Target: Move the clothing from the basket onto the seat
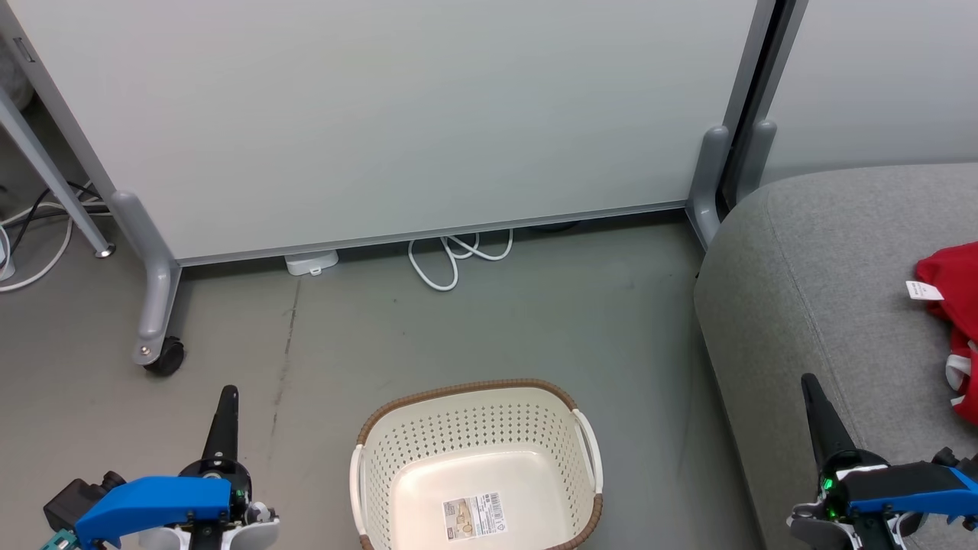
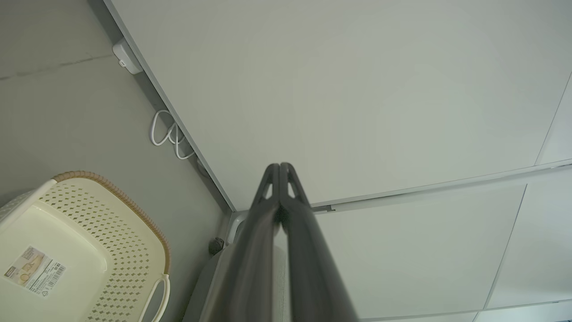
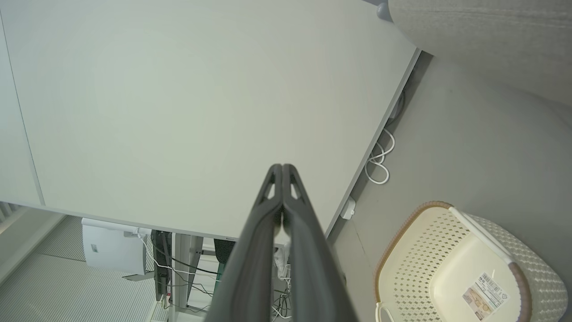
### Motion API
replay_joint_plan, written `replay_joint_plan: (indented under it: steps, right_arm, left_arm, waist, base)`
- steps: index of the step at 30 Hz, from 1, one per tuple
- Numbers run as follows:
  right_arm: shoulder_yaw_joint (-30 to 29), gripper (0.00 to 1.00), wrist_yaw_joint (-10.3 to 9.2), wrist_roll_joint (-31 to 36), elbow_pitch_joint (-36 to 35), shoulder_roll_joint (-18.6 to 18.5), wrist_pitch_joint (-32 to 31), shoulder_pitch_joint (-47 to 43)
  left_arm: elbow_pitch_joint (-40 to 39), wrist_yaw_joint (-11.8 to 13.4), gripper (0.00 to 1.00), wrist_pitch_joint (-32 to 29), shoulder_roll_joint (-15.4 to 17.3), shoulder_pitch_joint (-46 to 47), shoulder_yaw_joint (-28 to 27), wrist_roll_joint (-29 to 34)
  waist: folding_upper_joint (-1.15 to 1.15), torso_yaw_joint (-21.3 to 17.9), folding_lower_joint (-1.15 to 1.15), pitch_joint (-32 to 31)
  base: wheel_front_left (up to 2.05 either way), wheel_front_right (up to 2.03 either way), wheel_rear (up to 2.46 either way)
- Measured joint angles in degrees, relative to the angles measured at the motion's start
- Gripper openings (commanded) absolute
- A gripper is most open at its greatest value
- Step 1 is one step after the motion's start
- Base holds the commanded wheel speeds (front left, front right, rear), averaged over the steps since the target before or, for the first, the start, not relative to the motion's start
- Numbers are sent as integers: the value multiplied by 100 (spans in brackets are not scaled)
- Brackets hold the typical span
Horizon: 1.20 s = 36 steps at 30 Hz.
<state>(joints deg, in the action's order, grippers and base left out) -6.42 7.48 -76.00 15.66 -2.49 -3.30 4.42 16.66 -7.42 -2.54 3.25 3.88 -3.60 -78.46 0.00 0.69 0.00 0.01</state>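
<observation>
The cream-white perforated basket (image 1: 477,466) with a brown rim stands on the floor at bottom centre, holding nothing but a barcode sticker (image 1: 474,516) on its floor. It also appears as the basket (image 2: 85,250) in the left wrist view and the basket (image 3: 464,268) in the right wrist view. Red clothing (image 1: 953,321) with a white tag lies on the grey seat (image 1: 817,305) at the right edge. My left gripper (image 1: 228,393) is shut, left of the basket. My right gripper (image 1: 808,380) is shut over the seat's front edge. Both wrist views show the fingers pressed together, left gripper (image 2: 279,166), right gripper (image 3: 282,167).
A pale partition panel (image 1: 397,114) on grey wheeled feet (image 1: 157,336) stands behind the basket. A looped white cable (image 1: 454,256) and a white adapter (image 1: 311,262) lie at its base. More cables (image 1: 38,229) trail at the far left.
</observation>
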Motion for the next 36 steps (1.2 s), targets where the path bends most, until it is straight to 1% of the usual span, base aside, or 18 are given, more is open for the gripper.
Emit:
replay_joint_plan:
  steps: [36]
  right_arm:
    - [-5, 0, 0, -1582, -155, -20, -313, 136]
  left_arm:
    - [-252, 0, 0, -394, -31, 191, -289, -1343]
  waist:
    - [0, -67, 0, 17]
  base:
    - [0, 0, 0]
